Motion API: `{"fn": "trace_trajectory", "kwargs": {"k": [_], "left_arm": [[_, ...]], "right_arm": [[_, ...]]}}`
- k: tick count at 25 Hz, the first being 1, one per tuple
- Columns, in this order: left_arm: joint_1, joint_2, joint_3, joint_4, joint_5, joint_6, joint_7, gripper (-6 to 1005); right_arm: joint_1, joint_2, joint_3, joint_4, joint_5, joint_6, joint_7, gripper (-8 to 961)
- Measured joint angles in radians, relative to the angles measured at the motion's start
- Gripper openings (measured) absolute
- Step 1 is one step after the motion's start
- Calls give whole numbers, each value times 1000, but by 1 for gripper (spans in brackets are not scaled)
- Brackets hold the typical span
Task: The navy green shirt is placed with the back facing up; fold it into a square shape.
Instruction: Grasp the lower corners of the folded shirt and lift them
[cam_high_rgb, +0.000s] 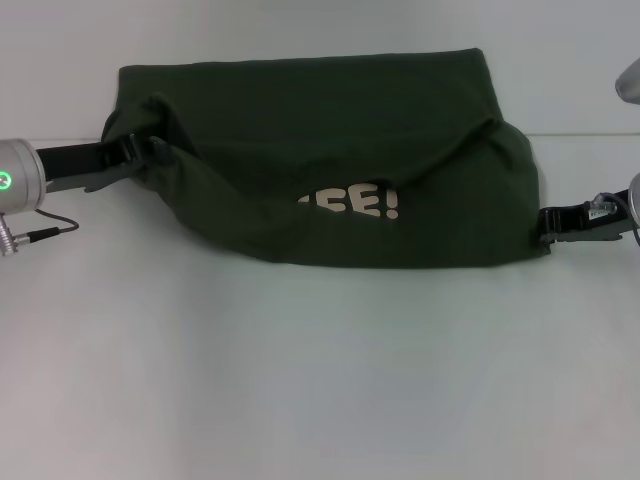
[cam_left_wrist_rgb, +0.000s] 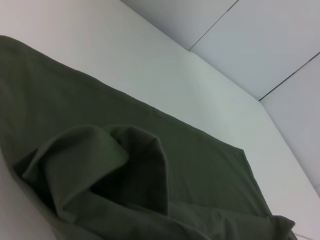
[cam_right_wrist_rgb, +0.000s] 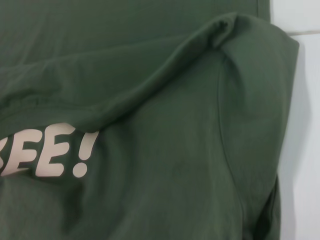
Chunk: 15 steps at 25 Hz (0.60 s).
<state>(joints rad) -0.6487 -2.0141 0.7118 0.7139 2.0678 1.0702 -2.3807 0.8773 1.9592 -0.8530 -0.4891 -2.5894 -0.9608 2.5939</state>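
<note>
The navy green shirt (cam_high_rgb: 320, 160) lies half-folded between left gripper (cam_high_rgb: 140, 152) and right gripper (cam_high_rgb: 545, 228), both clamping its edges.

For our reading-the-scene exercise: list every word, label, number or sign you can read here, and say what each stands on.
"EE!": pale block lettering on the navy green shirt; the letters before it are hidden under a fold.
Small label on the right arm: too small to read.

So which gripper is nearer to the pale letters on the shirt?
The right one, slightly. The right gripper is at the shirt's right edge, level with the letters. The left gripper is at the far left edge, higher up.
</note>
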Motion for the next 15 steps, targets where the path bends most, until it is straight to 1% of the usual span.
{"fn": "trace_trajectory", "kwargs": {"k": [3,6,9,11,15], "left_arm": [[-1,0,0,0,2,1,0,73],[-1,0,0,1,2,1,0,73],[1,6,2,2,3,23,0,73],[4,18,6,2,5,70,-4,73],[14,54,8,3,36,167,-43,73]], "right_arm": [[-1,0,0,-2,0,1,-2,2],[-4,0,2,-5,3,-4,-5,2],[-11,-2,5,-24,4,-35,-5,2],[-23,-5,6,-59,3,-80,-2,3],[-58,-8,12,-154,5,-184,1,3]]}}
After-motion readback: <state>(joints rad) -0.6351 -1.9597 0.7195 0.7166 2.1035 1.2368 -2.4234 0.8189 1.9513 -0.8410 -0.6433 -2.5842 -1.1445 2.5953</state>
